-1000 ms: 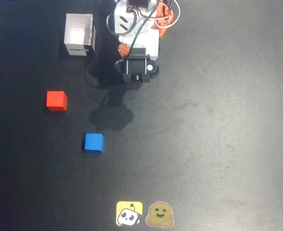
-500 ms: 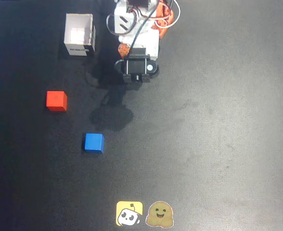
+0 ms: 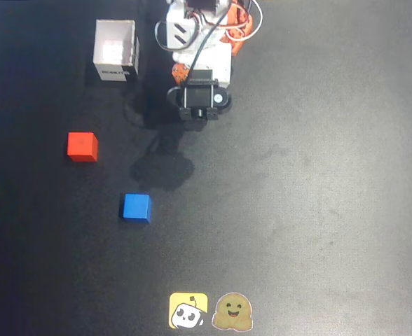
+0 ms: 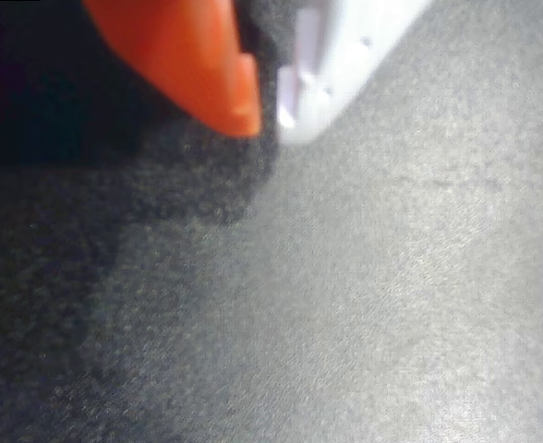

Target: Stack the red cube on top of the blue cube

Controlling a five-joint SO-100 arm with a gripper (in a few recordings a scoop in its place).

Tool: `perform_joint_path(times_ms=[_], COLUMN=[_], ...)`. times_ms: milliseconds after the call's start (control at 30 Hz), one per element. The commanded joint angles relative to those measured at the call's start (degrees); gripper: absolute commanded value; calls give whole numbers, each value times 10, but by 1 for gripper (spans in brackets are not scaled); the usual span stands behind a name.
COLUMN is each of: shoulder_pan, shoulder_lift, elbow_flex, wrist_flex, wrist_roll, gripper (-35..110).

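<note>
Nothing moved: red cube (image 3: pixel 83 146) sits square, apart from blue cube (image 3: pixel 136 208).

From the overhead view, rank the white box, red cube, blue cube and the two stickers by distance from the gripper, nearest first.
1. White box, up-left of the gripper.
2. Blue cube and red cube, both lower left; too close to call.
3. Stickers, at the bottom edge.

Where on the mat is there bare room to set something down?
The whole right side of the black mat is bare, as is the strip between the blue cube and the stickers. It's crowded upper left: white box, arm base, red cube.
</note>
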State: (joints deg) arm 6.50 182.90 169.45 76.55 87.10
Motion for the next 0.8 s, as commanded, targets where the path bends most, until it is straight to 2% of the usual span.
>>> perform_joint_path(times_ms=[0,567,767], shoulder_pan=[4,25,65], shoulder_lift=[2,1,-99], elbow_flex=[-2,-47,-134], wrist_flex=[1,-4,-13], wrist_roll=[-4,-3,-6], gripper=[0,0,0])
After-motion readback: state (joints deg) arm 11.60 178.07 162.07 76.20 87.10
